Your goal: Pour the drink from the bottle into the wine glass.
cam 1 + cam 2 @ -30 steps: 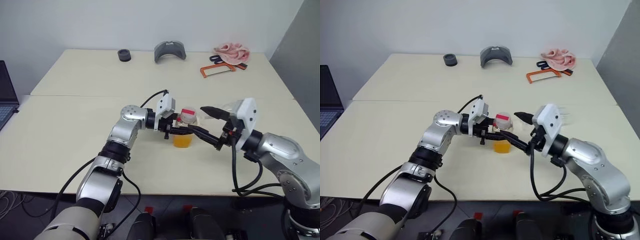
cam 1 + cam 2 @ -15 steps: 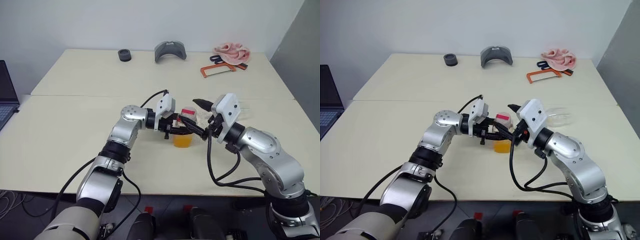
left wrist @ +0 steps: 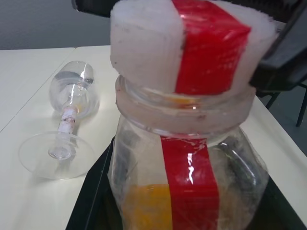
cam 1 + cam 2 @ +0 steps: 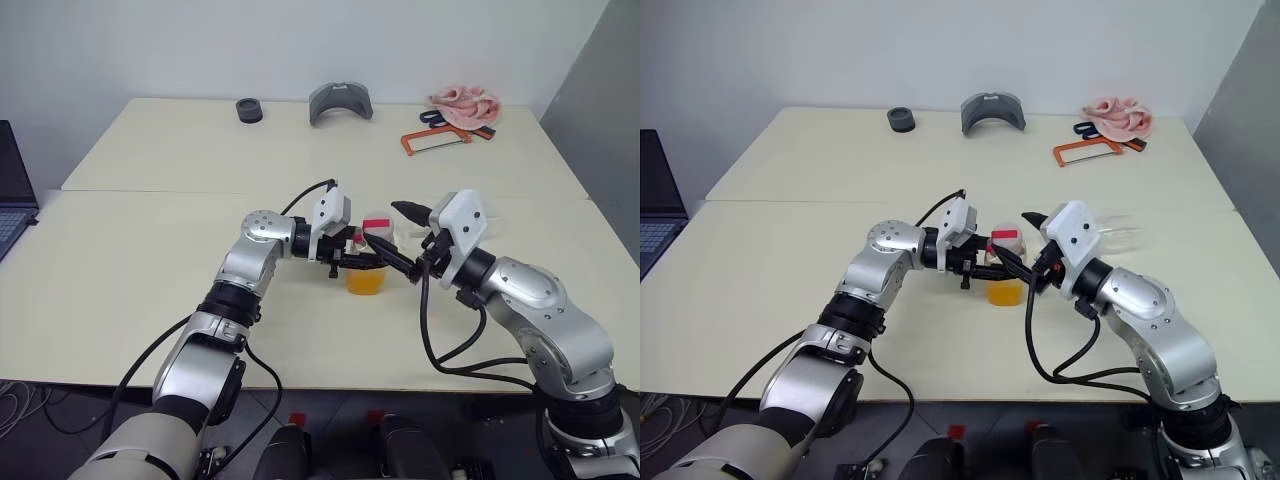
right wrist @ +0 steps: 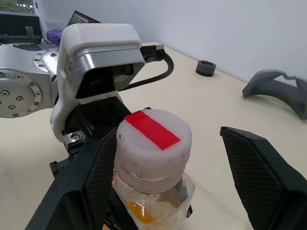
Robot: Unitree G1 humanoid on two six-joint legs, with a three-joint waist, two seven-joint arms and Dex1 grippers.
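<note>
Standing btwn right fingers (image 5: 249,177), bottle (image 5: 152,158) cap w/ gaps.

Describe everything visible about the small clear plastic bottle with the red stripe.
The small clear plastic bottle stands upright near the table's middle, a red stripe running up its side and across its white screw cap, which is still on. Orange-yellow drink fills only its lower part. The left gripper is shut on its body; the right gripper straddles the cap with fingers open. A clear wine glass lies on its side behind it.
</note>
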